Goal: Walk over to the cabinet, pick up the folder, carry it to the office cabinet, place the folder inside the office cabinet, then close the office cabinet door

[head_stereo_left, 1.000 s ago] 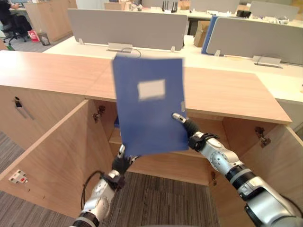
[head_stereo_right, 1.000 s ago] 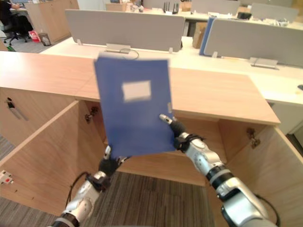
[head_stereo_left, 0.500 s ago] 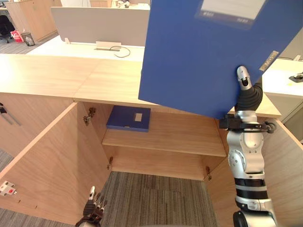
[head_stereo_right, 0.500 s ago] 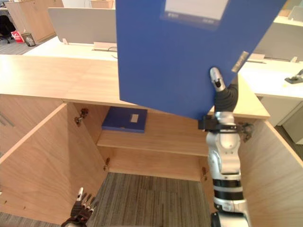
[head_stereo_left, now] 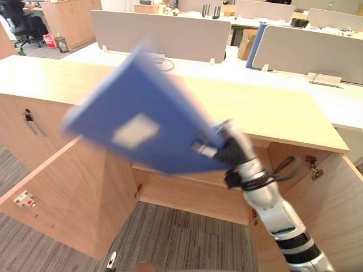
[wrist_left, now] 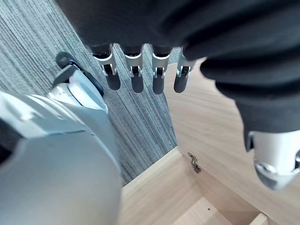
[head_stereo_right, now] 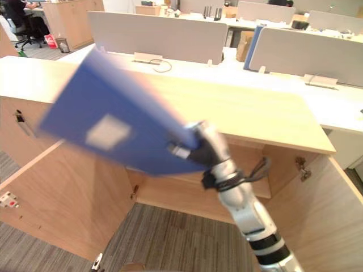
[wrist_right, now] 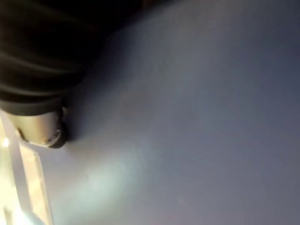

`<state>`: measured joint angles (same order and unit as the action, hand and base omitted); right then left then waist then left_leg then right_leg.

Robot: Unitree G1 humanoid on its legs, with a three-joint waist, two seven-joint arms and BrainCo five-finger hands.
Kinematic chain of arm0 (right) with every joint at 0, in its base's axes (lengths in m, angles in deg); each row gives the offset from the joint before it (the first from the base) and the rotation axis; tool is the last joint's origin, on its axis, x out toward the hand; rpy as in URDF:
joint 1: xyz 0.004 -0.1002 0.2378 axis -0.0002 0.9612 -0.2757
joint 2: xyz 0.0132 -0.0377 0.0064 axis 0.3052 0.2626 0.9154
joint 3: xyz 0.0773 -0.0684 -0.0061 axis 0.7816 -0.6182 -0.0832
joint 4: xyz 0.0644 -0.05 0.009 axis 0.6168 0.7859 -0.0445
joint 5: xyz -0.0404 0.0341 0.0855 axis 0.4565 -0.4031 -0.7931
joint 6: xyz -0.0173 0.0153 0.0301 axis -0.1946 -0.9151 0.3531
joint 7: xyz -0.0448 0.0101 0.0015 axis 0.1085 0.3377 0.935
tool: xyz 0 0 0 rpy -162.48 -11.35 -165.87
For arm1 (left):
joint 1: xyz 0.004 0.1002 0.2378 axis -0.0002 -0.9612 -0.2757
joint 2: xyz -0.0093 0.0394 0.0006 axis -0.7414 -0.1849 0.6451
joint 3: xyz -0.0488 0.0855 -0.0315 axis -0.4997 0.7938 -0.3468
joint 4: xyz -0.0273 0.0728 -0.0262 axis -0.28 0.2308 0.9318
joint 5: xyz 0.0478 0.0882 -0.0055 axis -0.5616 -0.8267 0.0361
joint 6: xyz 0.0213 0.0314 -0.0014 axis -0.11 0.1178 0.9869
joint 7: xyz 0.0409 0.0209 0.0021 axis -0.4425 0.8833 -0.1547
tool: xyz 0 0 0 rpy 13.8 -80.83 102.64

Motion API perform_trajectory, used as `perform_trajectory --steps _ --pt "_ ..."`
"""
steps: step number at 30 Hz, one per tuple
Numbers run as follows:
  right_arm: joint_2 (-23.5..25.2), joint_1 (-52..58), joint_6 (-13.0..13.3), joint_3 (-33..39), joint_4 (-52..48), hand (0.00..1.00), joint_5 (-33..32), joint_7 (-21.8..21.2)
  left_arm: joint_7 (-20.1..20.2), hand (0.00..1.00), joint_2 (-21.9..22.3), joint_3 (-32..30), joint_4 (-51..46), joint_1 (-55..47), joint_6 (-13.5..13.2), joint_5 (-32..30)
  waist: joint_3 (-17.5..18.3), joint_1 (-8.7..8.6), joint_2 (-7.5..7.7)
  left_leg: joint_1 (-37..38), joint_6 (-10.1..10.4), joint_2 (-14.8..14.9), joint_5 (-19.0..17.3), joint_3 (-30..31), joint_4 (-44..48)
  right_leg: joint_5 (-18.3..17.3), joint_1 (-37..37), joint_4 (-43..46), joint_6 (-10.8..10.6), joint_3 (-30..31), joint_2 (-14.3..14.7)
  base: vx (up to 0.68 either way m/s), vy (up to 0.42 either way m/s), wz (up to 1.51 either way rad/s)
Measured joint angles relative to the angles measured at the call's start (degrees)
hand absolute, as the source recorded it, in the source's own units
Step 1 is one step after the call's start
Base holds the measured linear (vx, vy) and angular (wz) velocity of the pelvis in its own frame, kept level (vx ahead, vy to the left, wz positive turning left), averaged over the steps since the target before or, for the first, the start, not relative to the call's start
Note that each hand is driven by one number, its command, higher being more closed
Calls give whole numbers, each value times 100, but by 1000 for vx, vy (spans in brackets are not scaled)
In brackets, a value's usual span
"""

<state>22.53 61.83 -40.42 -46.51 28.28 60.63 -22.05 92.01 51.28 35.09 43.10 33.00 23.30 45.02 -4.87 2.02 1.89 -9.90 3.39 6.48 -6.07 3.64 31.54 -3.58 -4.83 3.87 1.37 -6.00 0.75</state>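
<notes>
My right hand (head_stereo_left: 229, 148) is shut on one corner of the blue folder (head_stereo_left: 142, 127), which bears a white label. It holds the folder tilted, out to the left, in front of the open office cabinet (head_stereo_left: 272, 113). The folder hides most of the cabinet's shelf. In the right wrist view the folder (wrist_right: 187, 117) lies flat against the palm, with the thumb (wrist_right: 40, 126) at its edge. My left hand (wrist_left: 136, 75) hangs low over the carpet beside the cabinet's left door (head_stereo_left: 74, 192), fingers straight and holding nothing.
The cabinet's right door (head_stereo_left: 334, 209) stands open too. A second wooden cabinet (head_stereo_left: 22, 113) with a key in its door adjoins on the left. Desks with grey dividers (head_stereo_left: 159, 34) stand behind. A person sits at the far left (head_stereo_left: 14, 20). Grey carpet (head_stereo_left: 181, 238) lies in front.
The right hand has swung the folder out to the left, tilting it flatter. The camera has shifted. The left hand stays low.
</notes>
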Motion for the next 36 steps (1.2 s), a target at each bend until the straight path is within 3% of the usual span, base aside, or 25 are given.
perform_trajectory --steps 2,4,11,18,20,21,24,26,28,29,31,33,34,36 --pt "-212 -1 115 -431 273 100 105 -252 58 0 -6 107 0 6 20 -141 -62 47 -38 -8 19 -19 -112 -45 -259 27 99 10 48 49 1 -40 42 13" --pt "-410 -131 161 -726 607 100 111 -467 123 0 -24 199 6 14 19 -202 -138 171 -169 218 123 -34 -114 -83 -1255 33 374 166 5 259 32 -19 119 -19" --pt "-881 -697 177 -1258 821 100 87 -801 128 0 -122 341 70 138 -23 -307 -1 129 -92 517 -163 -405 153 -425 -1960 258 379 -178 -275 699 -276 88 127 -14" --pt "-913 -748 198 -1858 1495 100 94 -1044 105 0 -151 500 -23 168 -76 -305 140 208 -81 718 -203 -463 218 -667 -2434 381 372 -544 -345 929 -311 106 40 -18" --pt "-882 -719 193 -1857 1883 100 94 -1051 97 0 -147 575 -25 168 -82 -306 139 222 -87 745 -213 -465 225 -670 -2469 374 435 -472 -357 947 -311 57 7 -24" --pt "-822 -735 146 -1839 2180 100 104 -1052 86 0 -129 581 -76 140 -83 -304 139 310 -93 780 -222 -445 230 -672 -2530 259 661 -149 -367 1059 -306 20 7 -54" --pt "-268 -760 -95 -1035 2996 100 -66 -1053 15 0 -31 583 -266 137 -96 -304 -88 355 -132 863 -233 -517 224 -756 -2537 -240 1562 1560 -467 1229 -308 -22 -2 -57" --pt "201 -890 -313 -385 3431 100 -433 -965 -53 0 -43 588 -311 198 -108 -292 -297 296 -159 914 -267 -533 203 -831 -2484 -249 1781 2027 -476 1035 -363 -99 -13 -33" --pt "645 -1283 -632 302 3705 100 -1206 -525 -177 0 -92 567 -508 286 -147 -171 -604 214 -143 740 -332 -608 105 -923 -2157 -285 1753 1804 -420 487 -594 -170 -4 -23" --pt "695 -1417 -655 476 3734 100 -1368 -439 -196 0 -98 556 -568 334 -148 -148 -693 207 -153 584 -326 -624 34 -943 -1950 -326 1750 1674 -347 355 -651 -209 -2 -6" --pt "734 -2025 -546 883 3852 100 -2064 -180 -232 0 -79 535 -736 620 -212 -55 -1261 130 -388 63 -328 -482 -256 -881 -1031 -181 1833 1695 -294 193 -586 -242 11 5" --pt "866 -2269 -553 969 3804 100 -2610 -68 -265 0 -80 382 -908 714 -267 -21 -1463 207 -365 -352 -315 -418 -373 -914 -583 -387 2245 2126 -254 104 -648 -263 4 -3" --pt "987 -2368 -603 1085 3700 100 -2843 10 -284 0 -43 327 -1013 757 -271 51 -1542 244 -331 -713 -291 -405 -486 -926 -225 -468 2592 2504 -241 -183 -852 -288 -20 0" --pt "1103 -2521 -662 1136 3507 100 -2921 172 -297 0 13 323 -1086 804 -269 91 -1698 279 -353 -1117 -281 -333 -655 -890 274 -576 2903 2913 -200 -302 -904 -200 -35 5"
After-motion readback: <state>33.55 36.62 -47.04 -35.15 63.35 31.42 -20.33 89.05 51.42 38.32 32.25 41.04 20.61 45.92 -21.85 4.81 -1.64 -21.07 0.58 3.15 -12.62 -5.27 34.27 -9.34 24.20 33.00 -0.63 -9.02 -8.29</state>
